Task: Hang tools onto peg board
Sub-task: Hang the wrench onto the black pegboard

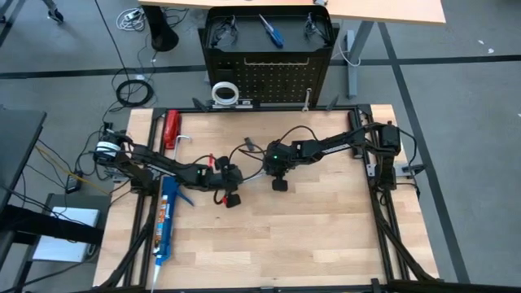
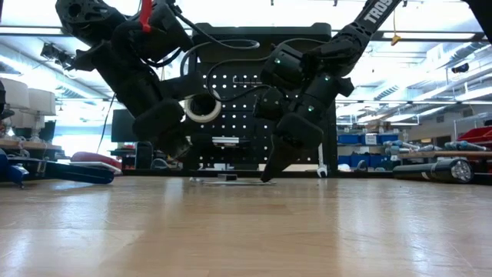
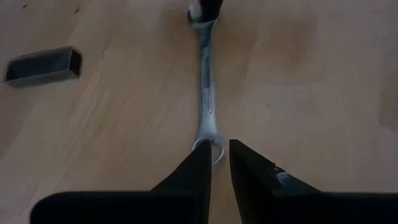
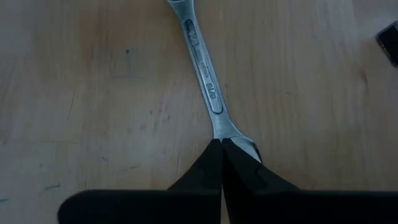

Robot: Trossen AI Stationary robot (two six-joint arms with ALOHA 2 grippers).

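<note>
HUNG: tape roll [image 1: 225, 93], one wrench on peg board [image 1: 269, 77] | LEFT: wrench [image 4: 204, 74] flat mid-worktop [image 1: 326, 228] | right hand [image 4: 222, 155] clamped on its end, 3 o'clock | left hand [image 3: 219, 163] slightly apart at other end, 9 o'clock

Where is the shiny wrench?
The wrench lies flat mid-table between both grippers: the right gripper pinches one end, the left gripper is at the other.
</note>
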